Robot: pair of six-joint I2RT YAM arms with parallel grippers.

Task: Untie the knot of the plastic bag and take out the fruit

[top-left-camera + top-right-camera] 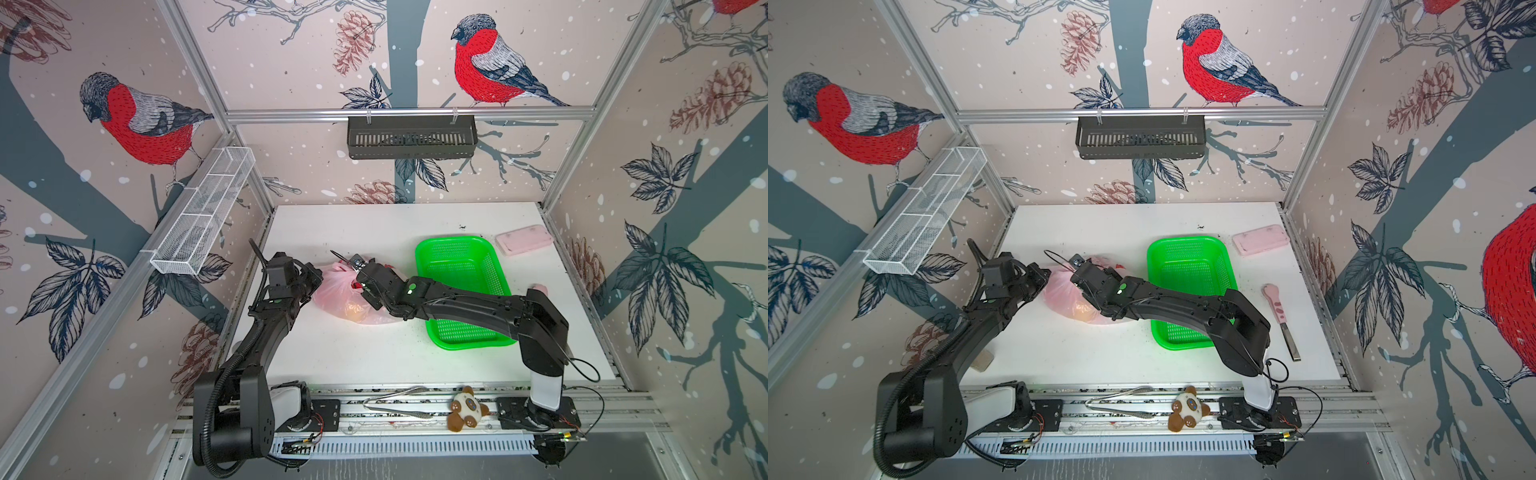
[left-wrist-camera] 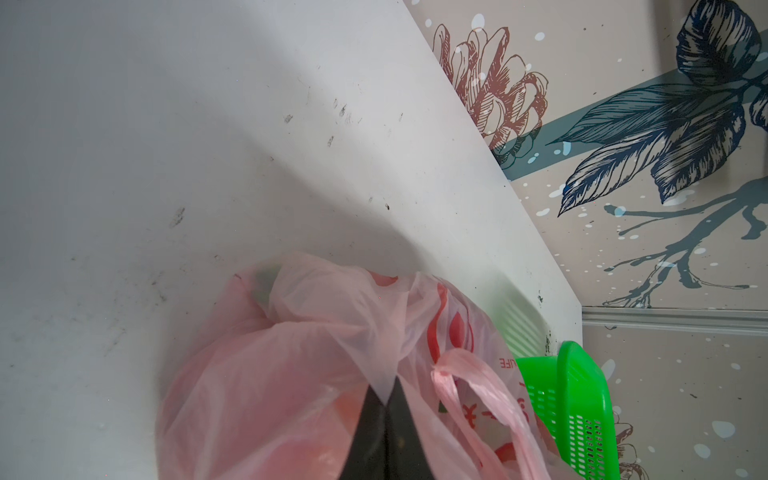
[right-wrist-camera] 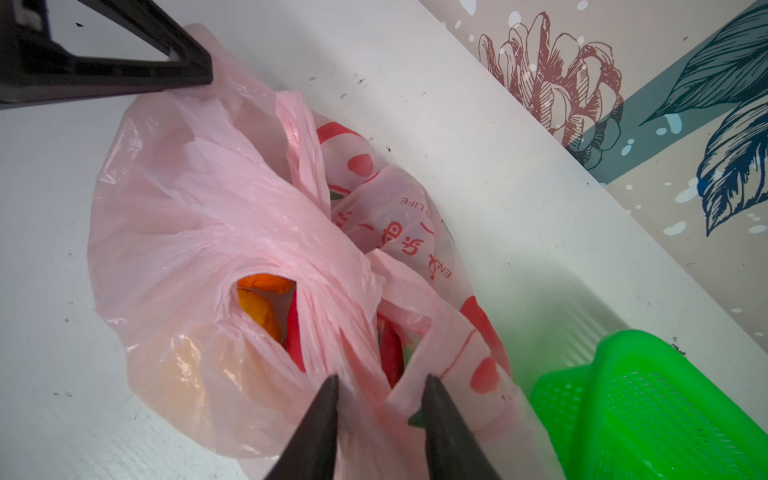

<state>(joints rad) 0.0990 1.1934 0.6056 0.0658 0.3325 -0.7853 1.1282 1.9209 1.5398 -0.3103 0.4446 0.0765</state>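
Lying on the worktop: plastic bag, translucent pink with red prints, full and slumped, left of centre in both top views.
knot: bunched, twisted handle plastic on top of the bag; too crumpled to tell how it is tied.
fruit: inside the bag; orange pieces show through a gap in the folds, with red skin just beside them.
left pincer: closed tight on a fold of the bag's skin, tenting it upward, at the bag's left side.
right pincer: jaws narrowly apart, straddling the gathered plastic at the bag's top; whether they pinch it cannot be told.
green basket: just right of the bag; the right arm crosses over its near end.
pink case: far right corner of the worktop, well apart from the bag.
pink-handled tool: near the right edge, metal blade toward the front.
front rail: tongs and plush toy, side by side.
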